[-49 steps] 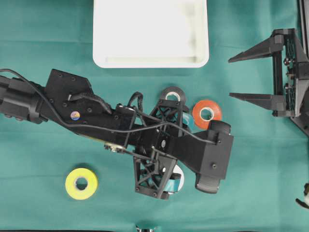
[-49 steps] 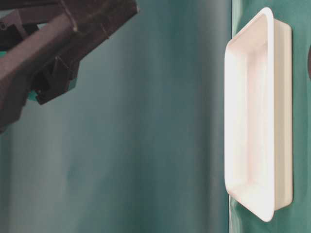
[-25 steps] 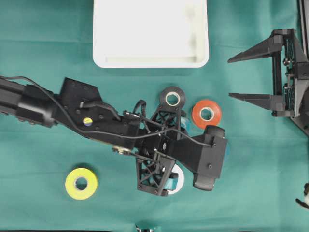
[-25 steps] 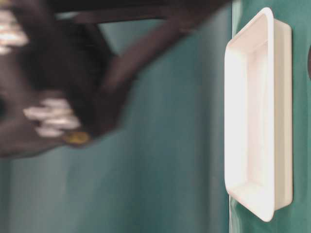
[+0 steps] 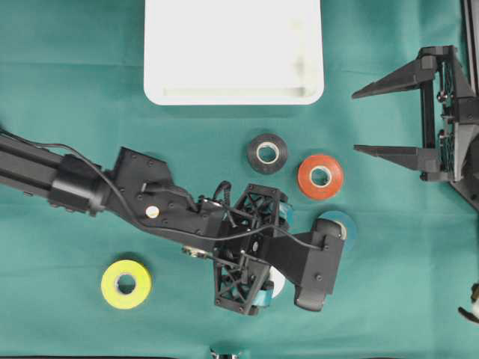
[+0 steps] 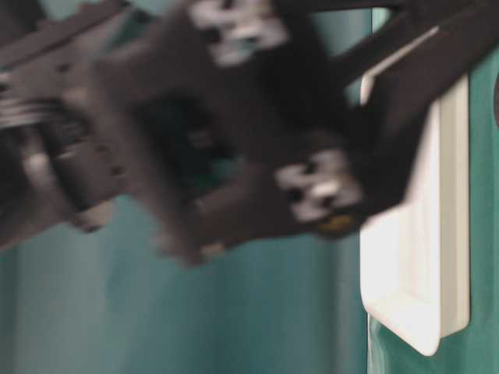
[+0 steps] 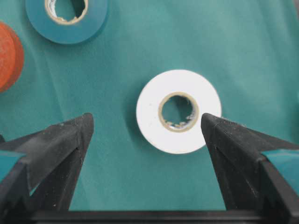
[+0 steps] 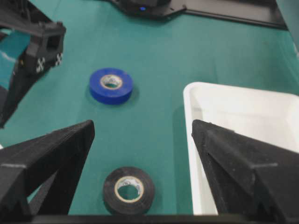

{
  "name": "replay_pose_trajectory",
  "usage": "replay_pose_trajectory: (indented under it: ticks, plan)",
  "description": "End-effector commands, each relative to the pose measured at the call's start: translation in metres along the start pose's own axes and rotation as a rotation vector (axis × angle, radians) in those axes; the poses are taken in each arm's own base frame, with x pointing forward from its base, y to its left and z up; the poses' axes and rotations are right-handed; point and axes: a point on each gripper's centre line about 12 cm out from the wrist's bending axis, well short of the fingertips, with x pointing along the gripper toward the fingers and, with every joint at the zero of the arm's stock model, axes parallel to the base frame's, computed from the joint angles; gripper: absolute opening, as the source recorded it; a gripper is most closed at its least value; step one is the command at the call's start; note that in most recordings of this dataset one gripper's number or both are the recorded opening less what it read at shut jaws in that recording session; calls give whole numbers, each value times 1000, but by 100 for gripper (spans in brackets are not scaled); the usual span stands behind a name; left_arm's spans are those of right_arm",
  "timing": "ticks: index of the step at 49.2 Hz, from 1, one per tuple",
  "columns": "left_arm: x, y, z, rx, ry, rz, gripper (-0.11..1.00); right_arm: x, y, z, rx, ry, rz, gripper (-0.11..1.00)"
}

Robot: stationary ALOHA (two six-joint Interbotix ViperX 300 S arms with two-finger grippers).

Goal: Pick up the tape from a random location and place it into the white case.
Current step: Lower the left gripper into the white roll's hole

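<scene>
Overhead my arm mostly hides the white tape (image 7: 178, 111), but my left wrist cam shows it flat between my left gripper (image 7: 147, 123)'s wide-spread jaws, nothing held yet.

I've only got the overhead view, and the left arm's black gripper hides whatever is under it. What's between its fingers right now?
Observer: The left wrist view shows a white tape roll lying flat on the green cloth, inside the open left gripper.
Operator: Is it centred?
Observer: No. It sits close to one finger, its rim almost at that tip, and there is a clear gap to the other.
Operator: Gripped yet?
Observer: No. The jaws stand wide and the roll rests on the cloth.
</scene>
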Motion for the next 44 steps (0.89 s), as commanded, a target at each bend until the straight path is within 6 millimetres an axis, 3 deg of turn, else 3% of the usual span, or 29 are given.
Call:
replay_pose_trajectory:
  ticks: [1,24,44]
  plan:
    - [-3,-1,5,5,-21,0,100,2,0,9,3,-20,2,92]
    - [44,-4,-18,5,-3,-5,100,7,0,4,3,8,0,92]
    - [69,0,-33,6,-5,1,100,8,0,0,8,35,-1,92]
